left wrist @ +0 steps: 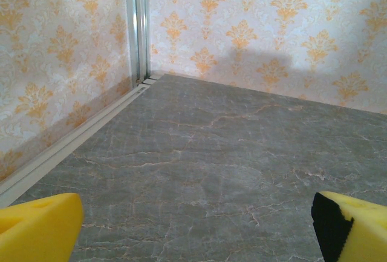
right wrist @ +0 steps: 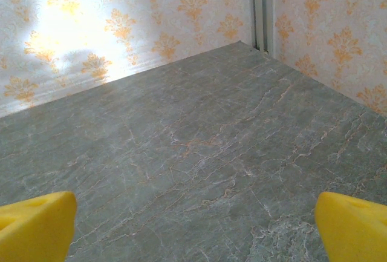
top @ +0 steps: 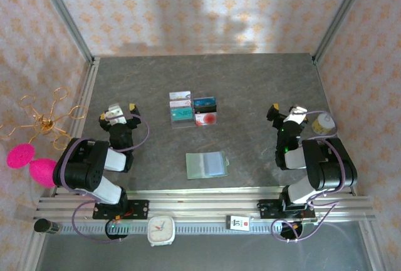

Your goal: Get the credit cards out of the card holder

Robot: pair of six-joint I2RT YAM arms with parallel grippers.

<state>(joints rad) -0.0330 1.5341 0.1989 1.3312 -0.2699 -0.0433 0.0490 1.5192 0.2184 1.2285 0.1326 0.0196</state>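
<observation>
Looking down from the top camera first: the card holder (top: 199, 165) lies flat on the table (top: 263, 83), near the front edge, about midway between my two arms. The light-blue credit cards (top: 215, 164) show on its right half; can't tell how many. A cluster of about six other cards (top: 193, 108) sits further back, well apart from it. My left gripper (top: 118, 111) and right gripper (top: 285, 109) hang off to either side, neither touching anything. A white clock (top: 161, 230) sits on the front rail.

Left wrist cam: left gripper (left wrist: 193, 232) spread wide, yellow fingers (left wrist: 36, 229) at the frame corners, just bare table between them.

Right wrist cam: same deal, right gripper (right wrist: 193, 229) wide apart, holding nothing.
</observation>
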